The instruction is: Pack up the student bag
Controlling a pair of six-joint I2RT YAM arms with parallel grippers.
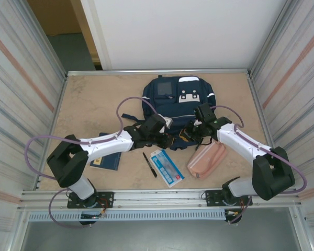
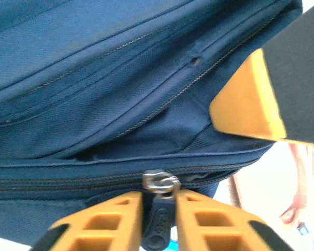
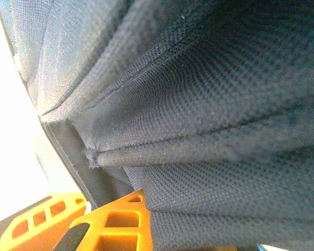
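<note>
Top external view shows book [image 1: 107,157], pen [image 1: 149,164] and pouch [image 1: 208,159] lying on the bench [image 1: 89,99] nearest the arms, with the bag [image 1: 178,97] mid-bench beyond. Left wrist view, closer, reveals the left claw [image 2: 158,212] pinching the zip pull [image 2: 158,230], probably to open the bag. Right wrist view has the right claw [image 3: 78,219] pressed together on fabric, likely bracing it.

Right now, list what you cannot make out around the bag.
Top view: near edge of the bag, hidden under the left arm and right arm.
Left wrist view: the zipper beyond the zipper pull, cut off by the left edge.
Right wrist view: whether the fingers pinch fabric; too close and blurred.
Top view: print on the card, too small.
</note>
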